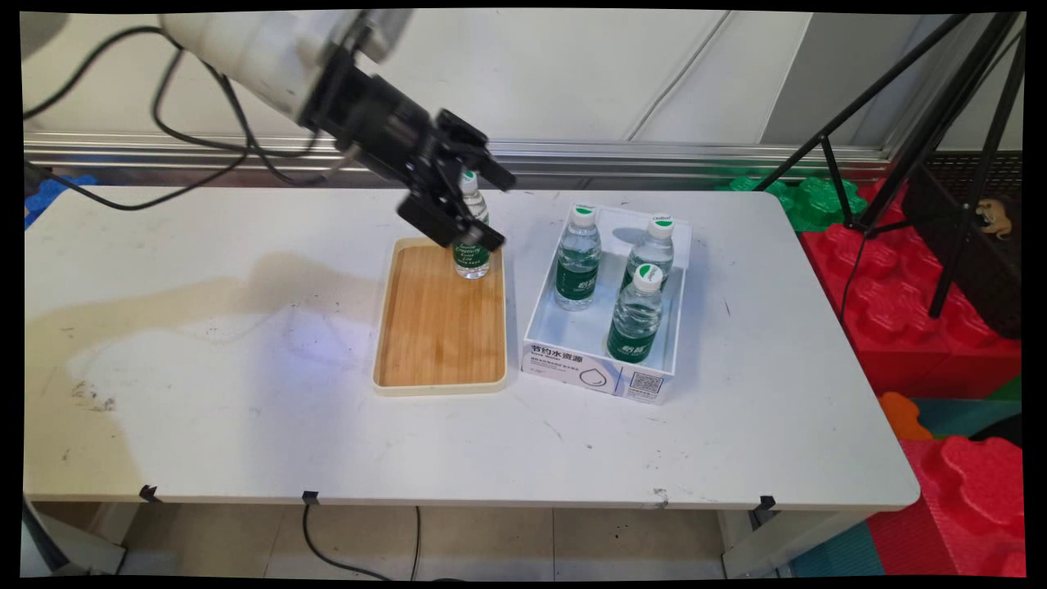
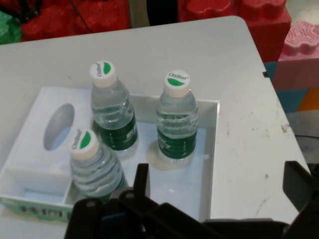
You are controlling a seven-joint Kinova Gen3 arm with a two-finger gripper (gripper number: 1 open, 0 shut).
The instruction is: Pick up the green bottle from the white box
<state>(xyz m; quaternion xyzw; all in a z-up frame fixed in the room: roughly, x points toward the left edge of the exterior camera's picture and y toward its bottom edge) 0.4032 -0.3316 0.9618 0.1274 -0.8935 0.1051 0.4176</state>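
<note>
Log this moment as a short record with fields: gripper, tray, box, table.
gripper: gripper beside the bottle on the tray, jaws open
tray: wooden tray, one water bottle upright at its far right corner
box: white box right of the tray, three upright bottles inside
table: white table, stained at left

The black two-finger gripper point(image 1: 478, 204) covers the middle of the clear green-labelled water bottle point(image 1: 472, 260) on the bamboo tray. In the hand view, black linkage hides the base of the nearest white-capped bottle point(image 2: 94, 167), and the white cardboard box point(image 2: 30, 144) runs off the left edge.
</note>
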